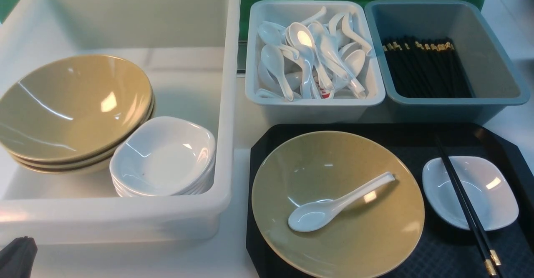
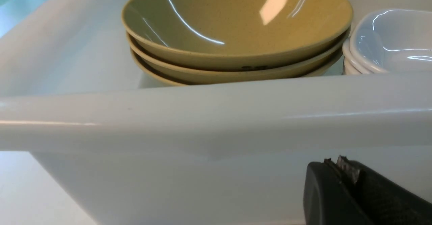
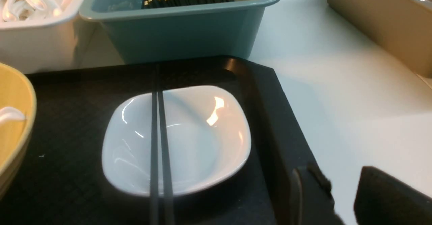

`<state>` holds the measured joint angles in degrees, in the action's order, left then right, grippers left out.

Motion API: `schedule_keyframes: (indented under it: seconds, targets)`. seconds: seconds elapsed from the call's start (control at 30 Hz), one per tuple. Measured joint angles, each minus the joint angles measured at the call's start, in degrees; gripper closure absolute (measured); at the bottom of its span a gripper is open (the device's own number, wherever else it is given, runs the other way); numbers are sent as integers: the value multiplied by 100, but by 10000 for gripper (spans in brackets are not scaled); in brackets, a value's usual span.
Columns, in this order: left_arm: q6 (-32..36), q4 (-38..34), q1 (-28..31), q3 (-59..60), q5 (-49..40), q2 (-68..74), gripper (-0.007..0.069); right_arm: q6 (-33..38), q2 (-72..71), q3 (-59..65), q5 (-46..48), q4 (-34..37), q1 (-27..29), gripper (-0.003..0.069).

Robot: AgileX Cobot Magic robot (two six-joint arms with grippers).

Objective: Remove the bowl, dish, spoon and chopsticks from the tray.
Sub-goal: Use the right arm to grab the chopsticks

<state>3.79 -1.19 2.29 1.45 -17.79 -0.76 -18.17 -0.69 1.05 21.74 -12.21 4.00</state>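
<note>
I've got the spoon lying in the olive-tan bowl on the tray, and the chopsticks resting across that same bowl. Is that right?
Not quite: the chopsticks rest across the small white dish, as the front view shows. The spoon does lie in the olive-tan bowl on the tray.

We see the chopsticks [image 1: 465, 194] lying across the dish [image 1: 470, 192], blocking a straight drop into it. Our spoon [image 1: 333, 208] obstructs the bowl's [image 1: 338, 244] middle, while a dark gap of tray [image 1: 436, 244] separates bowl and dish.
</note>
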Motion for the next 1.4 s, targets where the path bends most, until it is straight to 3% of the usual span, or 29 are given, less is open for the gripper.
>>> schedule_keyframes:
  seconds: [0.37,0.53,0.63,0.67,0.8,0.9,1.0,1.23,1.4]
  targets:
    - [0,0,0,0,0,0,636,-112,0,6,-55,-5,0,421]
    - [-6,85,0,0,21,0,636,-562,0,38,-230,-5,0,421]
    - [-330,-194,0,0,202,0,636,-1375,0,49,-311,74,0,421]
    - [-605,-559,0,0,327,0,636,-1725,0,51,-333,166,0,421]
    - [-2250,-3011,0,0,796,0,636,-4294,0,51,-569,780,0,421]
    - [-3070,-4521,0,0,948,0,636,-5201,0,51,-611,904,0,421]
    - [-3271,-5174,0,0,999,0,636,-5355,0,56,-605,922,0,421]
    - [-3262,-5278,0,0,1112,0,636,-5124,0,56,-586,922,0,421]
    - [-2196,-4959,0,-418,560,0,636,-4464,0,29,-852,951,-236,421]
